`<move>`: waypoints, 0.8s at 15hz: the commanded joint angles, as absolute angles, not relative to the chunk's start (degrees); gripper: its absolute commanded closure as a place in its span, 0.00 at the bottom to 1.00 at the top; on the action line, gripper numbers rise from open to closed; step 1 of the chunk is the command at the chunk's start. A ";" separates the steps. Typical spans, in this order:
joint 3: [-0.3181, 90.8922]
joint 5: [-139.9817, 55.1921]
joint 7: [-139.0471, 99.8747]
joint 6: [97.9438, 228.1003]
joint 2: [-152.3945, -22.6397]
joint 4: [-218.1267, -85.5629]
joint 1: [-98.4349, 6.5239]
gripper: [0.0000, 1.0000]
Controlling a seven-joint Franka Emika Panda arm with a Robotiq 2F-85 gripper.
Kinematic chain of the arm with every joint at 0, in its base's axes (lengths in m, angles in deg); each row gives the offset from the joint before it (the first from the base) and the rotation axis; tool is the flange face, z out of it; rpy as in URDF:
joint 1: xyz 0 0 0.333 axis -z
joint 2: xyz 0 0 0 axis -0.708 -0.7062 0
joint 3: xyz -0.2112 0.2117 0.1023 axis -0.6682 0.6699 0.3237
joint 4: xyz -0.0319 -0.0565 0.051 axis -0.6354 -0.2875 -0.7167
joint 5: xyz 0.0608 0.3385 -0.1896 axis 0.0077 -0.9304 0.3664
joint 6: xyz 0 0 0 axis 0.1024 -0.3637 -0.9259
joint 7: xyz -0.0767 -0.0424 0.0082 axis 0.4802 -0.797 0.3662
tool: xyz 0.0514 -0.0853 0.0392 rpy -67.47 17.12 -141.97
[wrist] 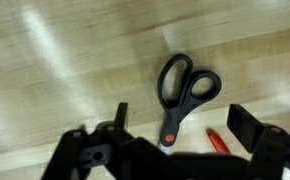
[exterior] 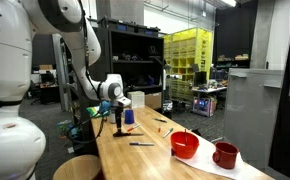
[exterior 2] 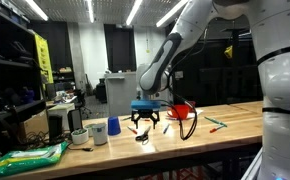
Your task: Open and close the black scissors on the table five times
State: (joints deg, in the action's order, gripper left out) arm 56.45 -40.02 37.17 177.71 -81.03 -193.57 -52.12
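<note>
The black scissors (wrist: 183,88) lie shut on the pale wooden table (wrist: 55,60), handles away from the camera, with an orange pivot dot near the blades. My gripper (wrist: 183,125) is open, one finger on each side of the scissors and a little above them, not touching. The blades are hidden under the gripper body. In both exterior views the gripper (exterior: 121,126) (exterior 2: 148,124) hangs just above the table (exterior: 155,162) (exterior 2: 220,140). The scissors show only as a small dark shape (exterior 2: 145,137) beneath it.
A red pen-like object (wrist: 217,141) lies next to the scissors. A blue cup (exterior 2: 113,127), a white cup (exterior 2: 97,133) and a green bag (exterior 2: 25,157) stand to one side. A red bowl (exterior: 185,145) and a red mug (exterior: 225,155) stand on a white cloth.
</note>
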 commanded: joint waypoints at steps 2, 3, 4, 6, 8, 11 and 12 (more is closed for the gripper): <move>55.00 -40.33 37.61 177.64 -82.71 -192.00 -54.52 0.10; 54.84 -39.94 37.77 177.67 -82.85 -191.80 -54.87 0.22; 54.74 -39.77 37.84 177.61 -82.89 -191.62 -55.17 0.29; 54.55 -39.34 37.98 177.59 -83.19 -191.15 -55.83 0.39; 54.45 -39.27 37.86 177.55 -83.65 -190.65 -56.29 0.37; 54.18 -39.11 37.52 177.73 -84.48 -190.04 -56.68 0.36; 54.05 -39.09 37.41 177.80 -84.88 -189.82 -56.73 0.37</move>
State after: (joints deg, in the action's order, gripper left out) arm 55.36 -39.84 37.13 177.72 -83.54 -191.06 -55.27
